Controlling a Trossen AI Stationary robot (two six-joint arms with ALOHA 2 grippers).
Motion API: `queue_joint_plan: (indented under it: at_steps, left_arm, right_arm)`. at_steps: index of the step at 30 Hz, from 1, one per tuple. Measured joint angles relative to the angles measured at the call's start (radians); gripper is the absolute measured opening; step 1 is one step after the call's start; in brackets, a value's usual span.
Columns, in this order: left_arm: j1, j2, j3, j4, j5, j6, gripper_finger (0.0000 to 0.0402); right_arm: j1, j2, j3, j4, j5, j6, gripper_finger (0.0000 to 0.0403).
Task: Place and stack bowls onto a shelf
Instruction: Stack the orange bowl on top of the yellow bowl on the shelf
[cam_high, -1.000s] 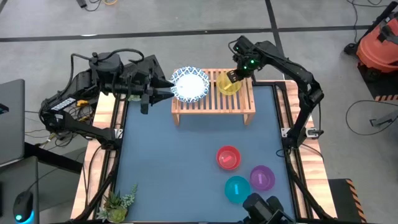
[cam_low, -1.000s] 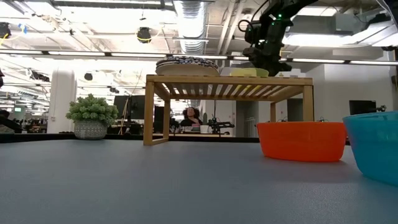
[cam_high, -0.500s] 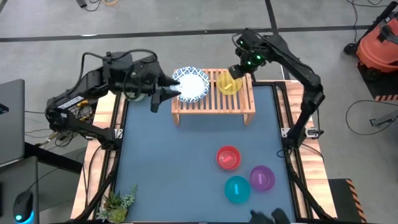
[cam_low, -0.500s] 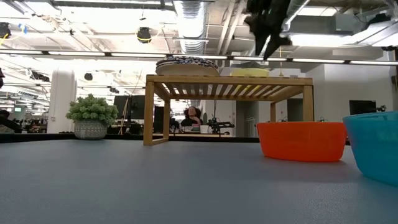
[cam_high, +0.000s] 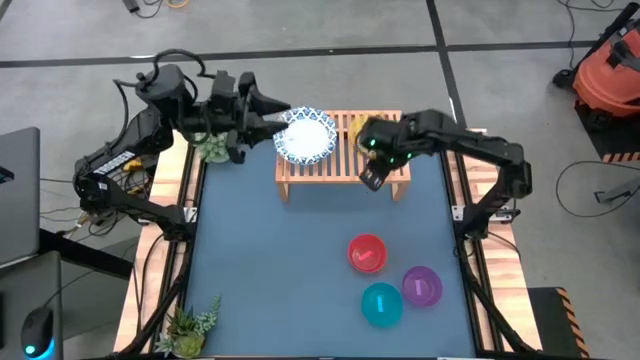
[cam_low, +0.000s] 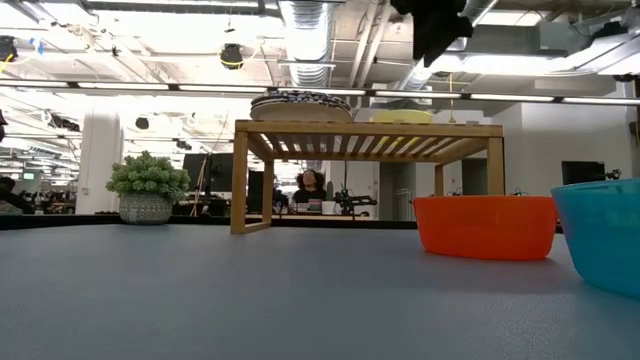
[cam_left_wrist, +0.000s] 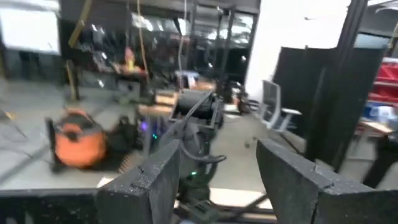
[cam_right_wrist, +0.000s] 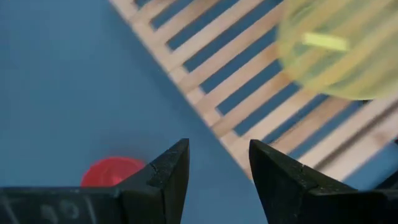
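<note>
A stack of white bowls with blue patterned rims (cam_high: 307, 138) (cam_low: 300, 102) sits on the left part of the light-wood shelf (cam_high: 392, 180) (cam_low: 368, 130). The yellow bowl (cam_high: 353, 127) (cam_low: 402, 116) (cam_right_wrist: 336, 46) rests on the slats (cam_right_wrist: 249, 81) to its right, partly hidden by the right arm. The red bowl (cam_high: 367, 252) (cam_low: 485, 226) (cam_right_wrist: 112, 171), the purple bowl (cam_high: 421, 285) and the teal bowl (cam_high: 381, 304) (cam_low: 602, 235) stand on the blue tabletop. My right gripper (cam_high: 371, 179) (cam_right_wrist: 219, 168) (cam_low: 436, 25) hovers open above the shelf's near edge. My left gripper (cam_high: 274, 112) (cam_left_wrist: 217, 177) is open, raised beside the white stack's far left.
A small potted plant (cam_high: 190, 325) (cam_low: 147, 187) stands at the table's near left corner. More green leaves (cam_high: 212, 148) show under the left arm. A bare stretch of blue tabletop (cam_high: 270, 260) lies left of the three loose bowls. A person sits in the room behind the shelf.
My right gripper has risen from the yellow bowl, which stays on the shelf, and swung toward the table's near edge, over the shelf's front. My left gripper has risen beside the white stack, tipping up to level.
</note>
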Motion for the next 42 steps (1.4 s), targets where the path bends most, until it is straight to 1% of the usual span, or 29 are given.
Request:
queue_joint_plan:
  at_steps: [3, 6, 8, 10, 13, 16, 18, 22, 25, 28, 31, 35, 37, 39, 40, 42]
  left_arm:
    - [-0.021, 0.001, 0.000, -0.100, -0.004, -0.021, 0.0197]
    - [-0.057, 0.017, 0.002, -0.271, -0.122, -0.036, 0.0196]
    - [-0.084, 0.029, 0.000, -0.419, -0.185, -0.053, 0.0197]
    - [-0.128, 0.046, 0.000, -0.489, -0.230, -0.081, 0.0197]
    - [-0.198, 0.067, 0.000, -0.584, -0.267, -0.141, 0.0196]
    - [-0.287, 0.090, 0.000, -0.614, -0.310, -0.184, 0.0196]
    - [-0.348, 0.105, 0.000, -0.621, -0.337, -0.184, 0.0197]
    - [-0.450, 0.142, 0.000, -0.641, -0.394, -0.174, 0.0197]
    - [-0.475, 0.155, 0.000, -0.583, -0.408, -0.171, 0.0196]
    - [-0.476, 0.150, 0.000, -0.474, -0.411, -0.169, 0.0196]
    - [-0.476, 0.147, 0.000, -0.293, -0.411, -0.161, 0.0196]
    - [-0.477, 0.143, 0.000, 0.015, -0.399, -0.083, 0.0197]
    - [-0.478, 0.143, 0.001, 0.154, -0.358, -0.060, 0.0197]
    - [-0.481, 0.143, 0.001, 0.235, -0.293, -0.051, 0.0196]
    - [-0.484, 0.142, 0.002, 0.244, -0.251, -0.055, 0.0197]
    - [-0.490, 0.141, 0.002, 0.218, -0.148, -0.113, 0.0196]
  right_arm:
    - [0.033, 0.000, -0.101, 0.039, -0.004, -0.068, 0.0192]
    - [0.037, 0.002, -0.207, 0.051, -0.008, -0.123, 0.0192]
    - [0.042, 0.002, -0.273, 0.076, -0.011, -0.176, 0.0192]
    - [0.044, 0.002, -0.317, 0.091, -0.040, -0.195, 0.0192]
    - [0.051, 0.002, -0.345, 0.095, -0.101, -0.193, 0.0192]
    - [0.074, 0.000, -0.346, 0.088, -0.128, -0.147, 0.0192]
    - [0.100, -0.020, -0.346, 0.086, -0.134, -0.098, 0.0191]
    - [0.188, -0.068, -0.345, 0.075, -0.137, 0.068, 0.0191]
    - [0.278, -0.113, -0.345, 0.076, -0.129, 0.216, 0.0191]
    - [0.392, -0.150, -0.345, 0.074, -0.058, 0.392, 0.0191]
    - [0.523, -0.161, -0.345, 0.075, 0.033, 0.551, 0.0191]
    - [0.669, -0.139, -0.345, 0.070, 0.150, 0.690, 0.0191]
    - [0.708, -0.121, -0.356, 0.069, 0.172, 0.757, 0.0191]
    - [0.728, -0.107, -0.387, 0.070, 0.174, 0.794, 0.0191]
    - [0.734, -0.103, -0.409, 0.075, 0.174, 0.811, 0.0191]
    - [0.743, -0.102, -0.464, 0.100, 0.168, 0.840, 0.0191]
